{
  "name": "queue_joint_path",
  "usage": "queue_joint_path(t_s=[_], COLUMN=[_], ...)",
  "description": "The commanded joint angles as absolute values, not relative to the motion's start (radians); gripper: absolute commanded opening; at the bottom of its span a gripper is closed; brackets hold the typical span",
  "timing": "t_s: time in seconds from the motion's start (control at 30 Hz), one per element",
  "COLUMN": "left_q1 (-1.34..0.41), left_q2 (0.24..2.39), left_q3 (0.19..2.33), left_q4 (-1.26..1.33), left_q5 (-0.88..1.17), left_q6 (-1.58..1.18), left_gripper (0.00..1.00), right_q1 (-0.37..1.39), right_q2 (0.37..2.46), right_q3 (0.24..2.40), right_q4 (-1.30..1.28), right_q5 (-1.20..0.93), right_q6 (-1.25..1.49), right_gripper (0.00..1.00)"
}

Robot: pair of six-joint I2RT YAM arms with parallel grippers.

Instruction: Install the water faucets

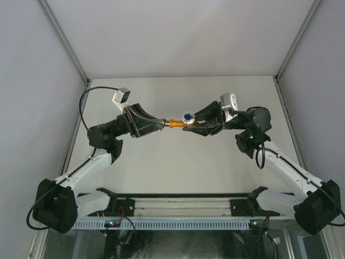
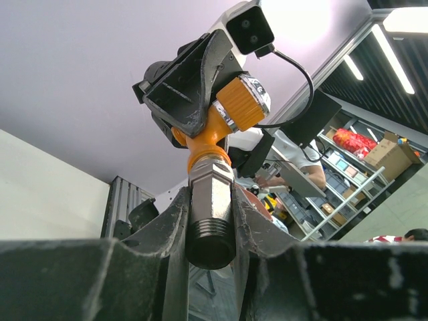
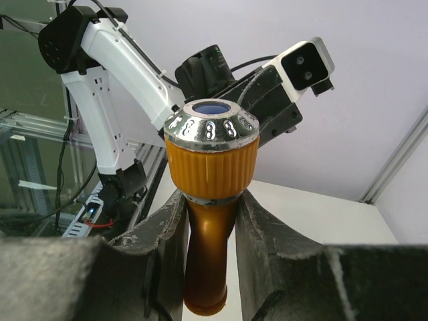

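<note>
**Grippers closed on the faucet and its fitting**

Left gripper (image 1: pixel 160 124) is seen closed on a grey metal fitting (image 2: pixel 210 197). Its hexagonal body is pinched between the fingers, with the threaded end pointing toward the left wrist camera. The water faucet (image 3: pixel 210 174) is joined end to end with that fitting, its orange neck meeting the grey metal just beyond the fingertips. The right gripper (image 1: pixel 197 127) is closed on the narrower orange part of the faucet, just below the round knob (image 1: pixel 187 117), whose silver rim and blue centre are turned upward in the top view. In that view the faucet is found at the centre of the frame, lying roughly level between the two grippers, with the fitting at its left end. The pale counter (image 1: pixel 178 172) is seen beneath both arms
</note>
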State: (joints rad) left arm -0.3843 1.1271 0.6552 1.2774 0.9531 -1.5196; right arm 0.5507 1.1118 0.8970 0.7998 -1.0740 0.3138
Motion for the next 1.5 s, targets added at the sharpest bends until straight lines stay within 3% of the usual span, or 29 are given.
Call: queue_joint_path(t_s=[0.0,1.1,1.47], left_q1=[-0.389,-0.39,-0.391], left_q2=[1.125,1.107,1.102], left_q3=[0.664,0.687,0.707], left_q4=[1.328,1.328,1.326], left_q5=[0.934,0.952,0.972], left_q6=[-1.537,-1.525,-1.435], left_gripper=[0.0,0.0,0.0], right_q1=[0.56,0.565,0.56], right_q2=[1.119,1.145,1.169], right_q3=[0.955,1.007,1.006], right_q4=[0.798,0.551,0.641], right_q5=[-1.053,-1.059,-1.032], right_q6=[0.276,0.157,0.455], right_gripper=[0.0,0.0,0.0])
